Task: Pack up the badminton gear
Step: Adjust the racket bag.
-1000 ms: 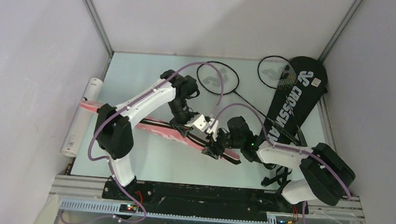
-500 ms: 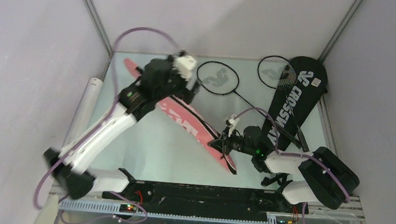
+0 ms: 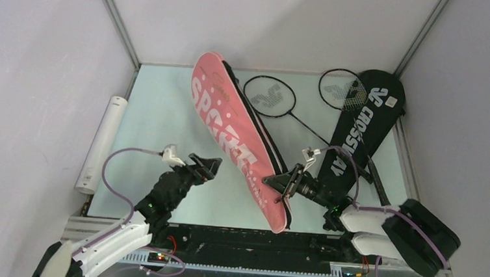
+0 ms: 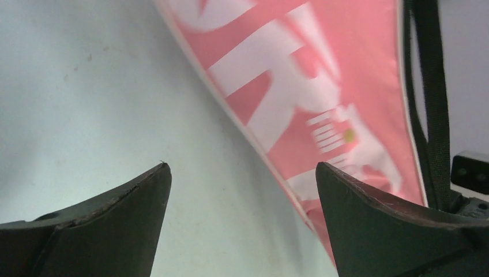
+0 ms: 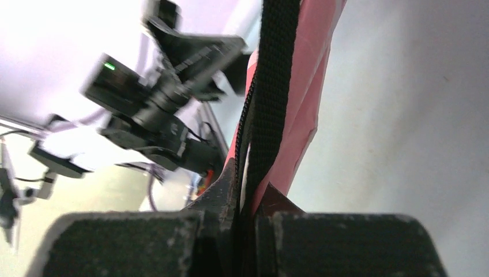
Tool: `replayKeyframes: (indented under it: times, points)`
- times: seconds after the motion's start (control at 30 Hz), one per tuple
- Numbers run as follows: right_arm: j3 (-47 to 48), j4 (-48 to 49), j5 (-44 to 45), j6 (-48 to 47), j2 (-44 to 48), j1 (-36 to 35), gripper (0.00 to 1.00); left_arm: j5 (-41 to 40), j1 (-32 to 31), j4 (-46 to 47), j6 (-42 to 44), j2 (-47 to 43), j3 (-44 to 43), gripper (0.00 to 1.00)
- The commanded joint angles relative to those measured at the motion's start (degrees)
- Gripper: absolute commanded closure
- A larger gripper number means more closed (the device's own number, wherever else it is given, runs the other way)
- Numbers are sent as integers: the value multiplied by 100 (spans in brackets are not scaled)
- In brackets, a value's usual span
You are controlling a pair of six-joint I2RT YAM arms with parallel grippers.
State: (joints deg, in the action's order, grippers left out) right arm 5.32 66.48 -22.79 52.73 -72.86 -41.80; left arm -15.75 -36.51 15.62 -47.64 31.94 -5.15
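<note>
The pink "SPORT" bag [image 3: 233,128] slants from the far wall toward the near edge, its black strap [image 5: 277,69] running along one side. My right gripper [image 3: 283,181] is shut on the bag's near end; in the right wrist view the jaws [image 5: 249,184] pinch the pink edge [image 5: 305,104] and the strap together. My left gripper [image 3: 209,166] is open, left of the bag and apart from it. In the left wrist view nothing lies between its fingers [image 4: 242,165], and the bag [image 4: 323,75] passes to their right. Two black rackets [image 3: 269,96] [image 3: 340,90] and the black "CROSSWAY" bag [image 3: 368,114] lie at the far right.
A long white tube [image 3: 102,145] lies along the table's left edge. Grey walls close in the table on three sides. The left arm [image 5: 161,104] shows in the right wrist view, beyond the bag.
My left gripper let go of the pink bag, opened and drew back to the near left. My right gripper shut on the bag's near end, and the bag swung round to point at the far wall.
</note>
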Motion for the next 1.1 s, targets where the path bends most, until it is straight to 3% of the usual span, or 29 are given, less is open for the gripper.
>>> replayKeyframes:
  times: [0.0, 0.17, 0.3, 0.6, 0.8, 1.07]
  points:
    - [123, 1216, 586, 391, 1053, -181, 100, 64, 4, 2035, -1602, -486, 820, 0]
    - [246, -101, 1912, -119, 2094, -879, 100, 114, 2, 2542, -2064, -609, 1043, 0]
    - [363, -257, 2518, -109, 2340, -1337, 100, 385, -5, 3164, -2326, -101, 969, 0]
    - [876, 723, 2342, 508, 1875, -1417, 100, 1498, -7, 4538, -1887, 1444, 144, 0]
    - [1140, 981, 1981, 841, 1780, -1459, 100, 1964, -18, 5561, -1764, 1788, 17, 0]
    - [1562, 1442, 1785, 881, 1328, -1880, 100, 2410, -126, 5920, -1594, 2026, -470, 0]
